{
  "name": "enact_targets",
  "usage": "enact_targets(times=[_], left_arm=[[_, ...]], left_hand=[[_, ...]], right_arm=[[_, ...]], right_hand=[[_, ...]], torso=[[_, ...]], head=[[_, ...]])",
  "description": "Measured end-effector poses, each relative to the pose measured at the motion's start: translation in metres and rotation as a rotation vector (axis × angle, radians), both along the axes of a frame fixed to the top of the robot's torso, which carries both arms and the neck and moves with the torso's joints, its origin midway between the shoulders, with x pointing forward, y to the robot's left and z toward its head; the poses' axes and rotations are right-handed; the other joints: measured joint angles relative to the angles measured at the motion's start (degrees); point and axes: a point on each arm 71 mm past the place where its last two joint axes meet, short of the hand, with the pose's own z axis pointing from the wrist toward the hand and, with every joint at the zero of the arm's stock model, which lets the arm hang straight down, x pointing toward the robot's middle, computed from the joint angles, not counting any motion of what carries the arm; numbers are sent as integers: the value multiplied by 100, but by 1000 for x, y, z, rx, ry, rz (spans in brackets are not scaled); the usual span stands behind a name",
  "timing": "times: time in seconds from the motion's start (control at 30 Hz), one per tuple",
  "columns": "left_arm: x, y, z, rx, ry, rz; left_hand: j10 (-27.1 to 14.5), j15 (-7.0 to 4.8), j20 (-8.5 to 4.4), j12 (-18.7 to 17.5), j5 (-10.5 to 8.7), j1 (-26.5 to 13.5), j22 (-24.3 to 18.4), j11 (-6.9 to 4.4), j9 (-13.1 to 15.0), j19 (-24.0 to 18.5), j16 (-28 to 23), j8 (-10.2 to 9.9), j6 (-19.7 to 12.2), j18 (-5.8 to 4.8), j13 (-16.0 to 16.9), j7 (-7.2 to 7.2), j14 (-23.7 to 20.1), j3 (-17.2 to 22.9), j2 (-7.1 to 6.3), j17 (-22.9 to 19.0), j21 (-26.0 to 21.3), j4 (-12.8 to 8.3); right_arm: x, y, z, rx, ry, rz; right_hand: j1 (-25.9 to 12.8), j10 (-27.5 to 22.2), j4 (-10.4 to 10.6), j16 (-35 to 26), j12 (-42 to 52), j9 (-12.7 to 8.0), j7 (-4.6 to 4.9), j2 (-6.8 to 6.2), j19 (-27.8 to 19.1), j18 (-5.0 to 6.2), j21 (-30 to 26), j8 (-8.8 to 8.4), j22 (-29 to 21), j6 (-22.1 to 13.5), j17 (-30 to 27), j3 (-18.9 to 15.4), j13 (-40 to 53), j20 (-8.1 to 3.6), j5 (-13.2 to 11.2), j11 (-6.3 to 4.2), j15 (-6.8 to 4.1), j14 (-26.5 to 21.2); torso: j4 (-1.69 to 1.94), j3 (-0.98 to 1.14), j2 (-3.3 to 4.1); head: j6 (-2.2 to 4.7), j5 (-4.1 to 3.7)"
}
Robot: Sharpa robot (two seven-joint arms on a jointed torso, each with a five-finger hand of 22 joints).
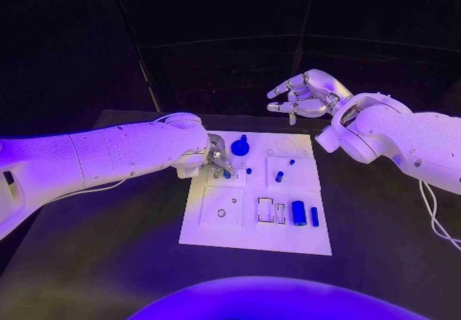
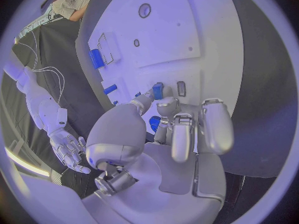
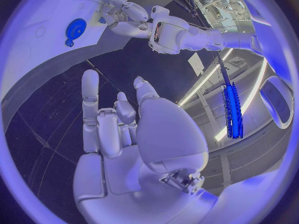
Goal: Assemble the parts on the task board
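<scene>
— What's on the black tabletop?
— The white task board lies at its middle, with small blue parts on it: a cylinder near its right edge, a gear-like piece at the far side.
— And the hands?
— The left hand pinches a small blue part over the board's far-left area. The right hand hovers beyond the board, fingers apart, holding nothing
</scene>
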Motion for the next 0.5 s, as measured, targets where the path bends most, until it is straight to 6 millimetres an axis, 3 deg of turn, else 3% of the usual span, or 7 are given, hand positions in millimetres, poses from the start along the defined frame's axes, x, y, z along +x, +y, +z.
enact_targets(times=[0.2,0.37,0.5], left_arm=[[1,0,0,2,1,1],[2,0,-1,4,2,2],[1,0,-2,6,5,2]], left_hand=[[12,0,-1,24,0,-61,20,-10,22,1,0,32,17,0,8,-15,0,-11,-38,0,21,10],[22,-21,-1,64,3,-167,31,-20,48,1,0,68,53,0,19,-30,-20,-144,-89,0,21,143],[46,-21,-22,74,5,-351,54,-47,88,-21,0,116,106,0,30,-46,-20,-464,-211,0,27,299]], right_arm=[[0,0,0,0,0,-1],[1,0,0,-1,1,0],[1,0,0,-2,3,1]], right_hand=[[0,0,0,0,0,0,0,0,0,0,0,0,0,0,-11,0,-7,0,0,0,0,0],[0,0,0,0,0,0,0,0,0,0,0,0,-5,0,-40,0,-23,0,0,0,0,0],[0,0,0,0,0,0,0,0,0,0,0,0,-5,0,-57,0,-36,0,0,0,0,0]], torso=[[-1,-1,0],[-1,-1,0],[-1,-1,0]], head=[[-2,-5],[-7,-9],[-8,-13]])
